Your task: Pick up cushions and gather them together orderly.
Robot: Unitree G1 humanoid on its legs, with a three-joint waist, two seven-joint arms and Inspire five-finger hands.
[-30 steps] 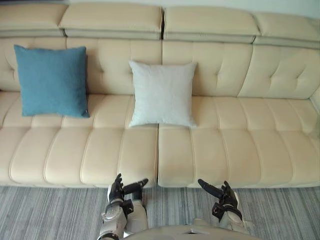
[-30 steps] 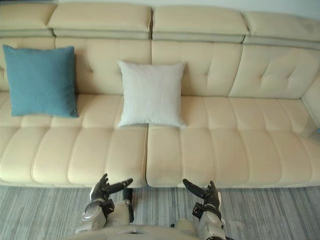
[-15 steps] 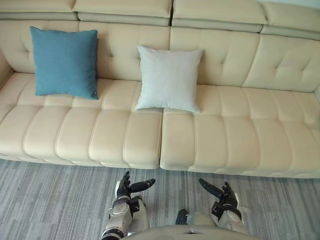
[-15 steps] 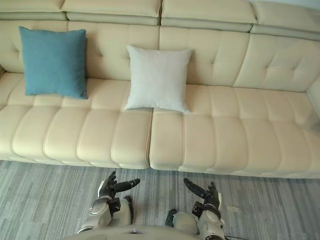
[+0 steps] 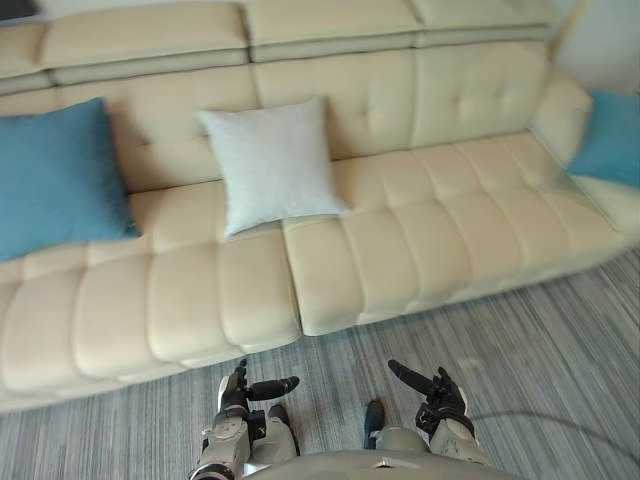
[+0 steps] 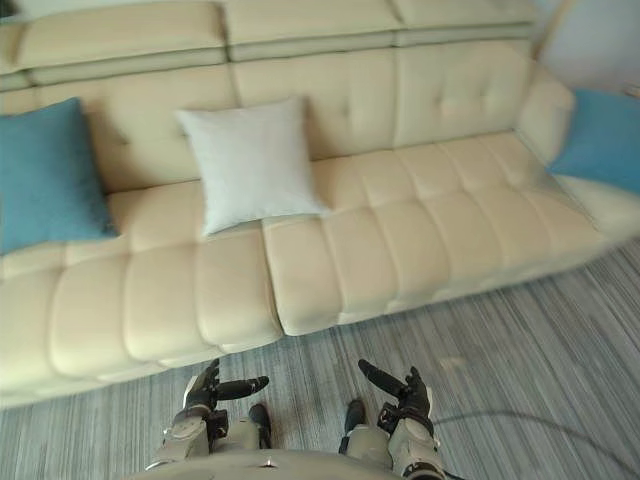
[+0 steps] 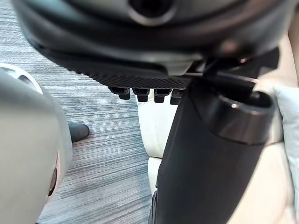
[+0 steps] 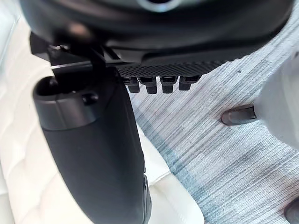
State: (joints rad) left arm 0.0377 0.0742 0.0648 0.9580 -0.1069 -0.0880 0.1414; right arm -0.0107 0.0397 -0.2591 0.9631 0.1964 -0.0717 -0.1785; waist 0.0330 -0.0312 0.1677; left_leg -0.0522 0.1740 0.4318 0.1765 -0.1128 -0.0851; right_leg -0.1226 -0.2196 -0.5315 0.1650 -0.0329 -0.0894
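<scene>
While a white cushion [image 5: 272, 165] leans on the sofa [image 5: 410, 235], both hands [image 5: 238, 391] [image 5: 438, 389] hover.

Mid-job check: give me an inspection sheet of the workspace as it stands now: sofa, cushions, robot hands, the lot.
Surface: cream sofa, seat and backrest in view.
Job's things: white cushion leaning on the backrest near the middle; blue cushion at the left end, also against the backrest; second blue cushion at the right end by the armrest. All three lie apart, not yet gathered.
Clutter: nothing seen.
Robot hands: left robot hand and right robot hand low over the carpet in front of the sofa, both open, holding nothing.
Cables: nothing seen on the sofa.
Surroundings: grey striped carpet along the sofa's front.
</scene>
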